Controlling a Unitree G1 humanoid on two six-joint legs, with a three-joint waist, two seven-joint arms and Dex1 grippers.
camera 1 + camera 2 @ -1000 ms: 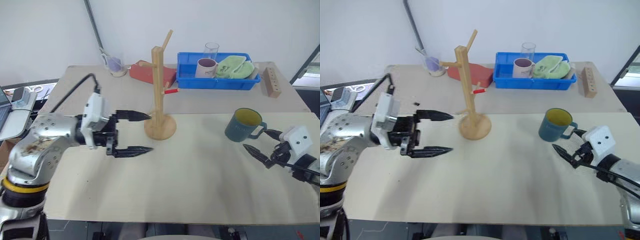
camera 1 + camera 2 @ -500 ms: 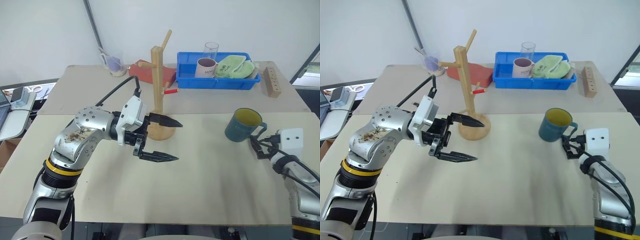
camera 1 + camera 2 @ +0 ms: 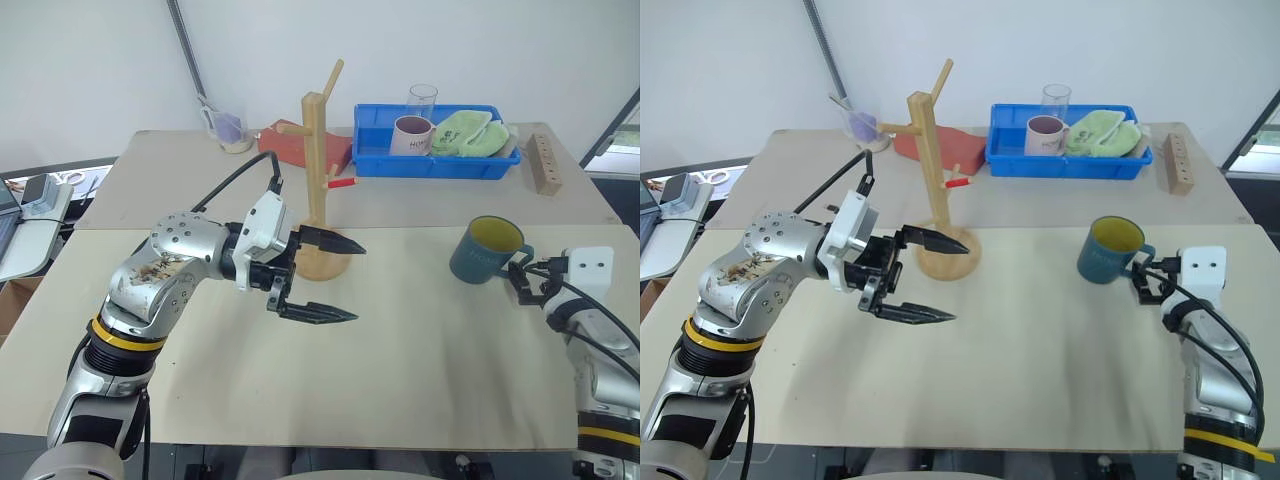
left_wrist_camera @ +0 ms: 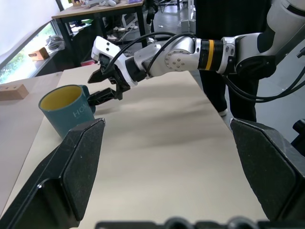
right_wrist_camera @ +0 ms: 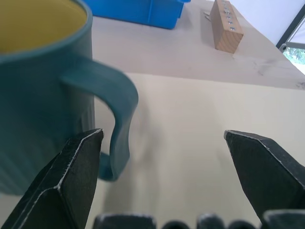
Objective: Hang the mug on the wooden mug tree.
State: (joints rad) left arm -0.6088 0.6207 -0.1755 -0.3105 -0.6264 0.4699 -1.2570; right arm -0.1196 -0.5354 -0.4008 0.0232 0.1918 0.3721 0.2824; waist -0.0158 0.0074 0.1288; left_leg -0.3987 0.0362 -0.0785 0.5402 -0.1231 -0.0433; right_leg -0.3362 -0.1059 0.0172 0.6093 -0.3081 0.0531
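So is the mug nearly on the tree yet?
Not yet. The mug stands on the table, apart from the tree, whose pegs are all bare. The right pincer is open by the mug's handle, not gripping it. The left pincer waits open near the tree's base. Grabbing, carrying and hanging are all left.

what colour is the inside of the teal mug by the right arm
Yellow-green inside the mug, with a dark teal-blue outside; the left wrist view shows it best.

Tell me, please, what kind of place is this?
Probably a robotics lab or test room: a plain work table set with a wooden mug tree, a teal mug and a blue bin, with more tables behind.
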